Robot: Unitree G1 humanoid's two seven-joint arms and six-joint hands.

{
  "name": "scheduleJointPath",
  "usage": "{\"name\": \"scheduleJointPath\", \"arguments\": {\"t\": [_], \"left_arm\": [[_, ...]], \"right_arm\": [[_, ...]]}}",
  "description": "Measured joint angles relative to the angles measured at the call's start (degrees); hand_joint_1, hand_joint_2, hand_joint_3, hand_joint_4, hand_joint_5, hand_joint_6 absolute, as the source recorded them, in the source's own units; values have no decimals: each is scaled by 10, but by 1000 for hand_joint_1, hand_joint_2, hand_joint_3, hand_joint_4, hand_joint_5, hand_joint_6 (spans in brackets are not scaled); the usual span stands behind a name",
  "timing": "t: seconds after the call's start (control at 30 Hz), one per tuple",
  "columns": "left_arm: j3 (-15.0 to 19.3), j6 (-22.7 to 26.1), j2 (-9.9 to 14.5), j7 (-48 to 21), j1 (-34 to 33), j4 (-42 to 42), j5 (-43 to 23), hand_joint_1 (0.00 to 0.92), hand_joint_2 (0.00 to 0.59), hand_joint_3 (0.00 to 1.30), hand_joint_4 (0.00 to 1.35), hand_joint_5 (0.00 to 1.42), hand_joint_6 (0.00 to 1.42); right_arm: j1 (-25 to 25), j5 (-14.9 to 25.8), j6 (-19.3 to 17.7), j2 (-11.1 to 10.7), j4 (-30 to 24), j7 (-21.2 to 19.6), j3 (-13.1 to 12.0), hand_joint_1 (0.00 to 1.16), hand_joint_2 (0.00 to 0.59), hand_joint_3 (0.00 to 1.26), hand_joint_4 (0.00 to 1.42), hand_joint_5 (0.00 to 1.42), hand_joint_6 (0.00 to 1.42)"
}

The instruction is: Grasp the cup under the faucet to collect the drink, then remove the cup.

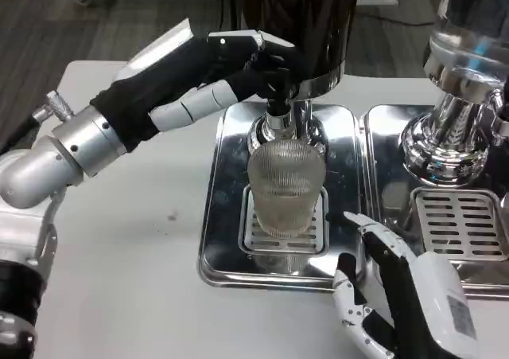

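A ribbed clear glass cup stands upright on the drip grate of a steel tray, right under the black faucet of a dark drink dispenser. My left hand reaches across from the left, its fingertips at the faucet lever just above the cup; whether it presses the lever is unclear. My right hand hovers low at the tray's front right corner, fingers apart, holding nothing, a short way from the cup.
A second dispenser with a chrome base and its own tray and grate stands to the right. Bare white tabletop lies to the left of the trays.
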Motion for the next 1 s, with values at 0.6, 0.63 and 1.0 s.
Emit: {"name": "scheduleJointPath", "arguments": {"t": [0.6,0.63,1.0], "left_arm": [[10,-18,11,-24,13,-34,-22,0,67,399,402,415,411],[11,-18,12,-26,15,-36,-23,0,67,399,402,415,411],[17,1,11,-47,35,-58,-44,0,68,410,402,415,409]], "right_arm": [[-9,3,0,0,6,0,1,442,582,295,220,184,267],[-10,4,0,0,6,0,1,442,582,295,220,184,267],[-11,12,0,-1,6,0,-2,441,582,295,220,184,267]]}}
